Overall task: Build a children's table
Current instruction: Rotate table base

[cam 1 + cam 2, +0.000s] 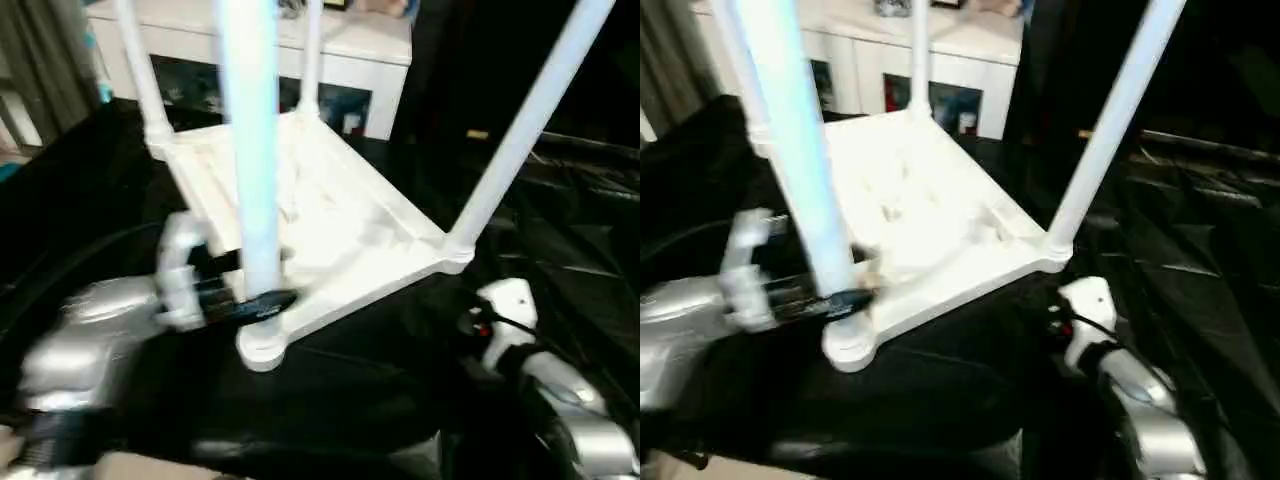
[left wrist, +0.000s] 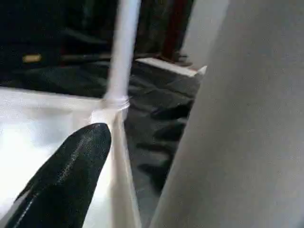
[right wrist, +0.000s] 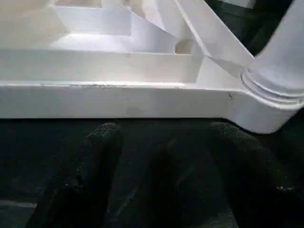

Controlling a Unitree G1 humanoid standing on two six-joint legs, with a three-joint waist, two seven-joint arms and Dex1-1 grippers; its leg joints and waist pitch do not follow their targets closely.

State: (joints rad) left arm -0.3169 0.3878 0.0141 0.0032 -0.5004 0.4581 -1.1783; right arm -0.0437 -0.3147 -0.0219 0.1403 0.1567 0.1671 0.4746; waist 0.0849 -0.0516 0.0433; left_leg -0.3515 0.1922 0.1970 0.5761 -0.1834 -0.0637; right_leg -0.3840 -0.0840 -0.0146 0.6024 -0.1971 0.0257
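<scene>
Four white legs stand up from the children's table [image 1: 330, 230], which lies upside down, ribbed underside up, on the black-draped counter [image 1: 1200, 260]. Nearest leg [image 1: 255, 150] sits in its round corner socket [image 1: 262, 350]; left pincer [image 1: 262, 305] is open around this leg just above the socket, one black finger [image 2: 71, 175] seen beside the tube in the left wrist view. Right-hand leg [image 1: 1110, 120] rises from the corner just beyond the right pincer [image 3: 161, 175]. Right pincer is released, its two black fingers spread apart and gripping nothing, resting low on the black cloth just short of the tabletop's side rim [image 3: 118, 99], not touching it. Two far legs stand at the back corners, well beyond both pincers. White cabinet [image 1: 350, 60] with glass doors is behind the counter.
</scene>
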